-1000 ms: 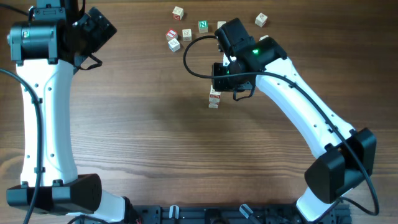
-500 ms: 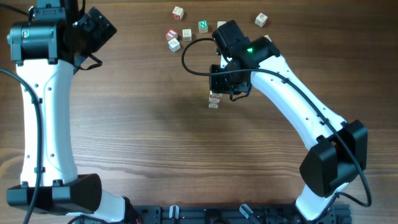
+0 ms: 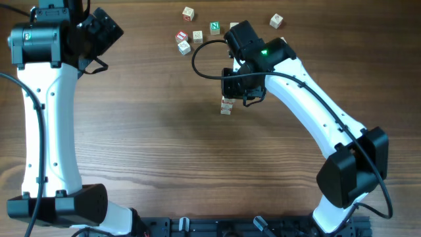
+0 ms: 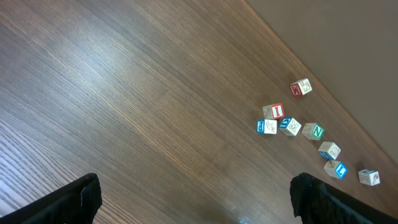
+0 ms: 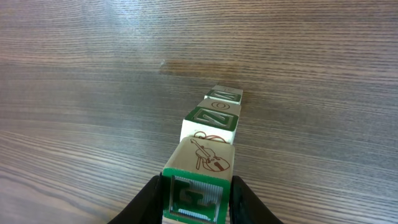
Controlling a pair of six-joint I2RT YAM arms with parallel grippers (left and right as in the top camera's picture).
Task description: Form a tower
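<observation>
Tower (image 5: 212, 122): right end effector (image 5: 198, 198) clamps top cube (image 5: 201, 157); left end effector (image 4: 194, 199) wide open.

A brown wooden table (image 3: 151, 145) with straight grain fills every view. Past its far edge lies a plain tan surface (image 4: 348, 37). Soft light sheens the wood.

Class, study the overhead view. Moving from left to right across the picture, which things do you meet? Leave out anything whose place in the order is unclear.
left arm → red-topped cube → green N cube → tower → lone cube near the top edge
</observation>
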